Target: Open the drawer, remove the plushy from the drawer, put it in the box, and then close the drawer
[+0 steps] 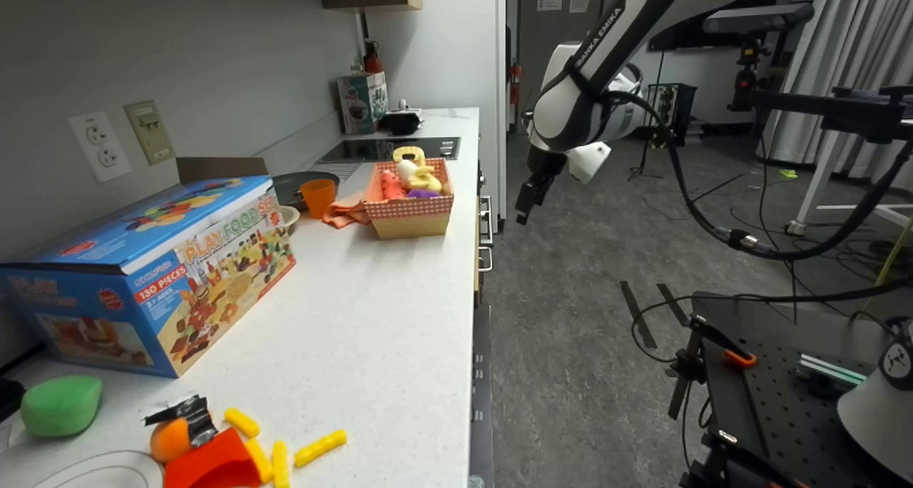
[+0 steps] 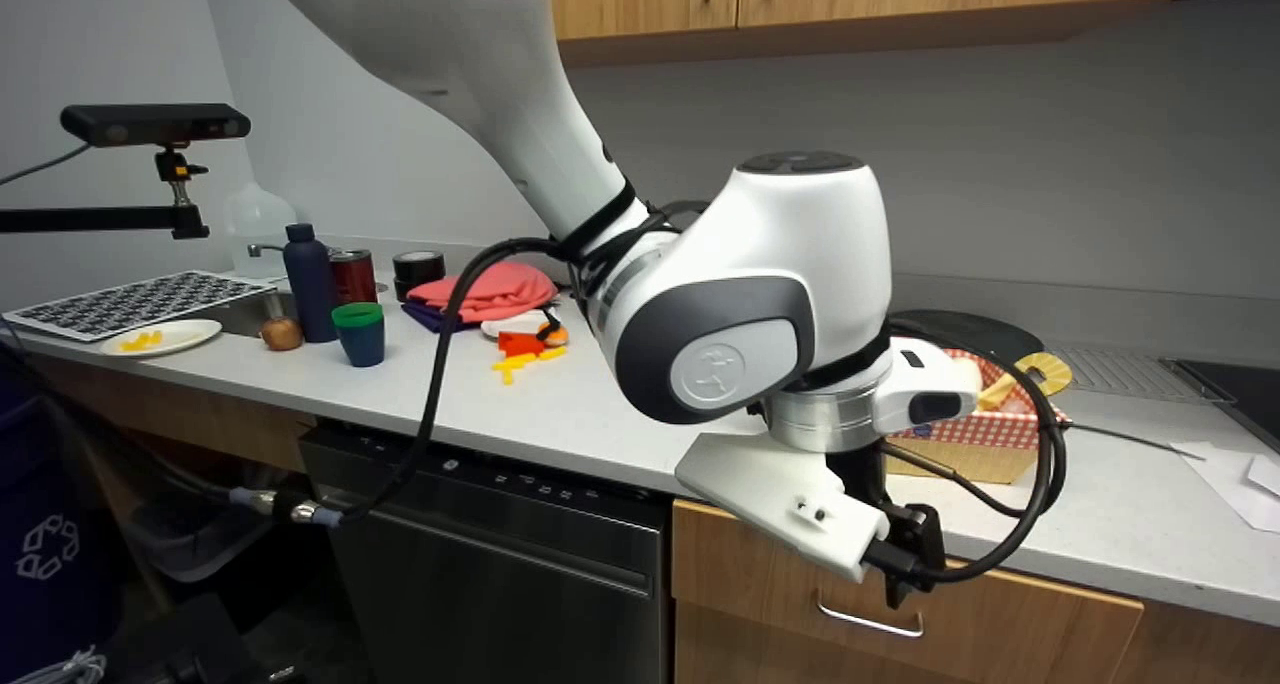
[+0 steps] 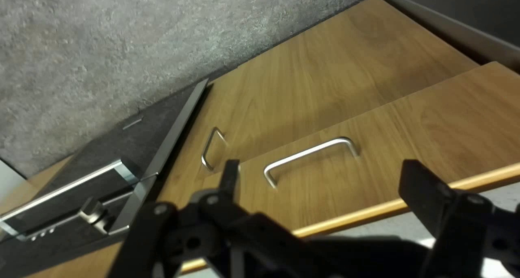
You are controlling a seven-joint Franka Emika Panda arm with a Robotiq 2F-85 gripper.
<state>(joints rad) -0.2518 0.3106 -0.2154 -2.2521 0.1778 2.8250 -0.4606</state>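
1. White, flat countertop (image 1: 342, 345): beneath tan, rectangular, cloth-lined basket (image 1: 411, 226).
2. Blue, rectangular cardboard carton (image 1: 157, 277): left of and before basket, in an exterior view.
3. Light-brown, flat-fronted wooden drawer (image 2: 990, 619): below basket.

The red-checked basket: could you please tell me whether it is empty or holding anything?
Not empty: in an exterior view, the red-checked basket holds a red toy, yellow toy and purple toy.
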